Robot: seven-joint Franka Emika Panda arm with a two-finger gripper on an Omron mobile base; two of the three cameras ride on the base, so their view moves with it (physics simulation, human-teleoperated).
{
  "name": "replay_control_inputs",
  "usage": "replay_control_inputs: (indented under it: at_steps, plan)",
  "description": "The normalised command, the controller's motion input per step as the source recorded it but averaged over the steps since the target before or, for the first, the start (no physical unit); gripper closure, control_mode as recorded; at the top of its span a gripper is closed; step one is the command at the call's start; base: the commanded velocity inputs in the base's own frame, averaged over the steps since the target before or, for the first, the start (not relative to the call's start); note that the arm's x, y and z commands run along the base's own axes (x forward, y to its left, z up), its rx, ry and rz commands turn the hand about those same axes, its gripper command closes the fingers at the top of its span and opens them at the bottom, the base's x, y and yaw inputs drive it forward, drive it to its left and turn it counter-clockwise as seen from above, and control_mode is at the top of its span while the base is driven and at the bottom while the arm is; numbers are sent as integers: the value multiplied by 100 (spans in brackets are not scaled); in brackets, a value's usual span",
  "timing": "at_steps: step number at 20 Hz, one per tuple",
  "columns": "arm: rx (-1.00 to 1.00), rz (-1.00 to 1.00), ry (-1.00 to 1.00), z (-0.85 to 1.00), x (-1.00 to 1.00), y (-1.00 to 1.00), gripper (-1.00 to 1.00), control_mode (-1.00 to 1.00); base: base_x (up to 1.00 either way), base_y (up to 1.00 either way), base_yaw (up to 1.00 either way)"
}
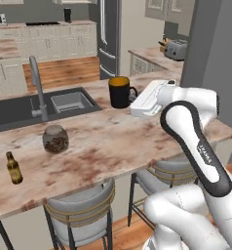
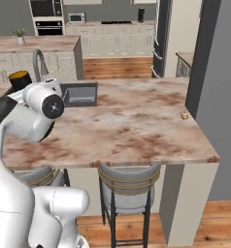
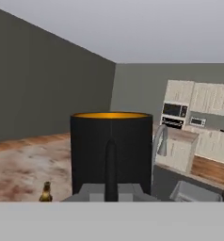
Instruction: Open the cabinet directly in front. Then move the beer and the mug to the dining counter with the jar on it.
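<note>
The table [image 1: 113, 146] is polished beige-brown marbled stone. At its 9 o'clock side, the bottle [image 1: 13, 168] is glossy brown glass; the jar [image 1: 55, 138] is clear glass. The mug [image 1: 120, 92] is matt dark outside, orange inside. The faucet [image 1: 37, 88] is grey metal. Stools [image 1: 81, 210] have grey cushions.

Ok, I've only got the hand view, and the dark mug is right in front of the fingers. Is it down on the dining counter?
Observer: No. In the left base view the mug is held upright above the dining counter, beside the sink.
Operator: Where's the jar?
Observer: The jar is on the same counter, between the mug and the beer, apart from both.
Operator: Is the hand shut on the mug?
Observer: The hand meets the mug at its handle side. It grips.
</note>
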Motion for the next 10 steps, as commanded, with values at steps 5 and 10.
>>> replay_control_inputs:
  at_steps: [5,10]
  plan:
    - [0,41,16,-41,66,0,100,-100,0,0,0]
    - [0,18,5,-12,1,0,100,-100,0,0,0]
